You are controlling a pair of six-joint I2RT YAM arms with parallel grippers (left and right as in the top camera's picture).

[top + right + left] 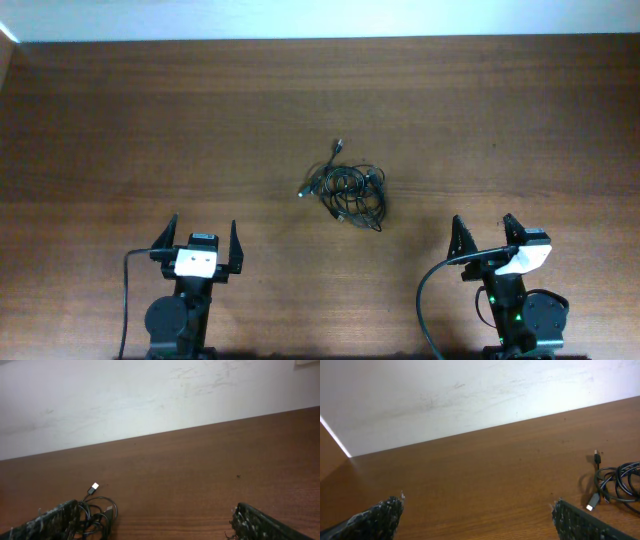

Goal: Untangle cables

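Observation:
The cables lie as one tangled knot of thin black cords with small plug ends at the middle of the wooden table. The knot shows at the right edge of the left wrist view and at the lower left of the right wrist view, partly behind a finger. My left gripper is open and empty near the front edge, left of the knot. My right gripper is open and empty, right of the knot. Neither touches the cables.
A white wall runs behind the table's far edge. Thick black arm cables loop beside each arm base at the front edge.

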